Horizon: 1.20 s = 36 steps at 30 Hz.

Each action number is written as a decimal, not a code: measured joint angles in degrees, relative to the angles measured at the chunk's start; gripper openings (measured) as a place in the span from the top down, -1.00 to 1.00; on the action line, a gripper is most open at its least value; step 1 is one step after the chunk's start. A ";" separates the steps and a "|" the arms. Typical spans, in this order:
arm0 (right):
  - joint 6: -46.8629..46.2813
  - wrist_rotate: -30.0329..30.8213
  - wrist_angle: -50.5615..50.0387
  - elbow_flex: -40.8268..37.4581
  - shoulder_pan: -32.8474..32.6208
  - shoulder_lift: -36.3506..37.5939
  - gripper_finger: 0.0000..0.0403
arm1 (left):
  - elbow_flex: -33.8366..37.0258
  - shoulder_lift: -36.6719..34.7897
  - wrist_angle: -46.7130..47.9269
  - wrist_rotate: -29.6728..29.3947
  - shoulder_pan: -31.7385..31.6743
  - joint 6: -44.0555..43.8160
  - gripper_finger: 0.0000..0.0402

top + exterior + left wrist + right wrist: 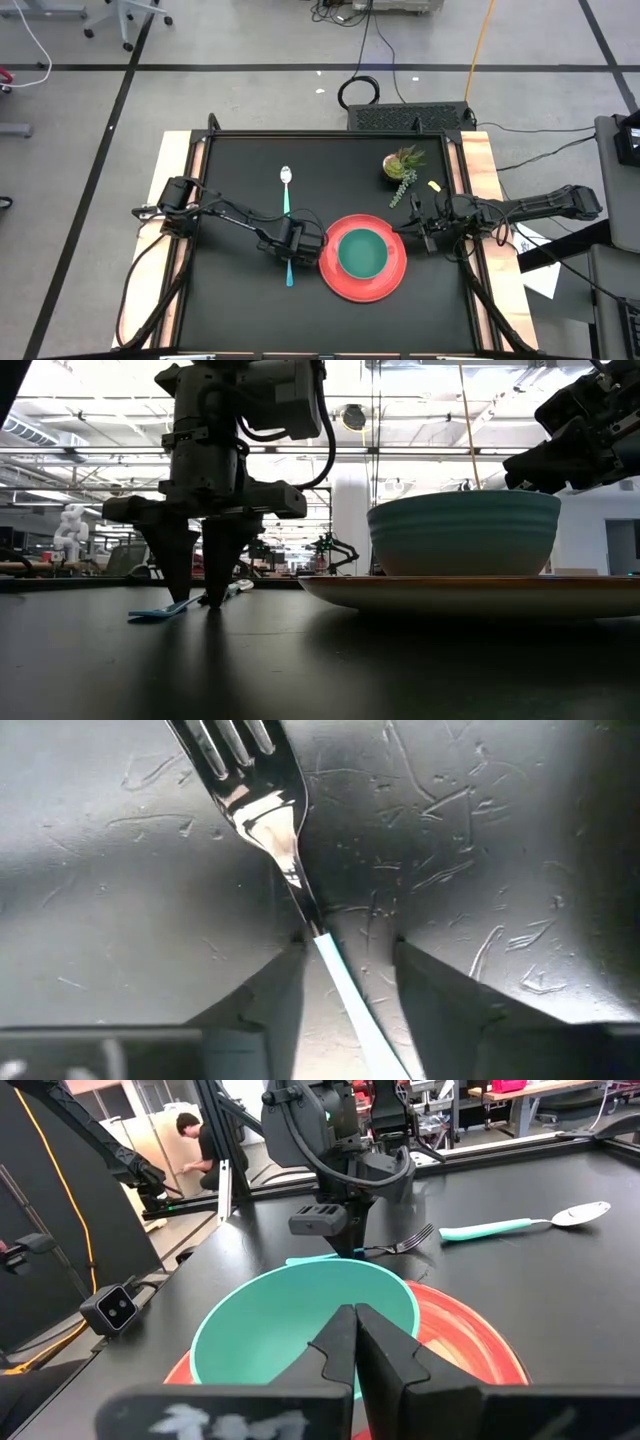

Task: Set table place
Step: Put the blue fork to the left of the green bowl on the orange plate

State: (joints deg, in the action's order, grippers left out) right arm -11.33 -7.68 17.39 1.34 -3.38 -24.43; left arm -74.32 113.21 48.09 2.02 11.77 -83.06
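While straddling the fork (262, 815) just beside the red plate (397, 283), left gripper (300, 243) jaws spread; right gripper (355, 1342) jaws pressed together.

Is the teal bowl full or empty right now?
Empty. The right wrist view looks down into the teal bowl, and its bare inside shows nothing in it. It sits upright on the red plate.

Small green potted plant (402, 165) stands near the far right corner. Black coiled cable (359, 93) lies on the grey floor (250, 40) beyond. A crouching person (196, 1142) shows behind.
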 joint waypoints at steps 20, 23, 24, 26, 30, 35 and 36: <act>0.00 0.00 0.01 0.00 0.00 0.00 1.00 | -0.97 0.28 -0.75 0.92 0.00 1.93 0.93; -0.02 0.00 0.02 -0.02 0.00 -0.02 1.00 | -3.22 0.63 -1.12 1.08 0.06 2.66 0.96; 0.00 0.00 0.00 -0.02 0.00 -0.02 1.00 | -4.07 0.66 -0.78 1.06 0.07 3.23 0.96; -0.01 0.00 -0.02 0.00 0.00 -0.02 1.00 | -6.04 0.47 0.88 0.88 0.09 3.93 0.96; -0.04 0.00 -0.09 -0.01 0.00 -0.02 1.00 | -9.59 0.50 3.09 -0.88 0.09 4.60 0.97; -0.68 0.00 -0.07 -0.02 0.00 -0.02 1.00 | -11.94 0.41 5.79 -1.40 0.04 4.62 0.97; -0.68 0.00 -0.07 -0.02 0.00 -0.02 1.00 | -12.24 0.39 5.89 -1.15 0.04 4.60 0.97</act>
State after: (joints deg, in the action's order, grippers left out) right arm -12.01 -7.68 17.32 1.32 -3.38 -24.45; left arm -86.56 113.60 53.98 0.87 11.81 -78.46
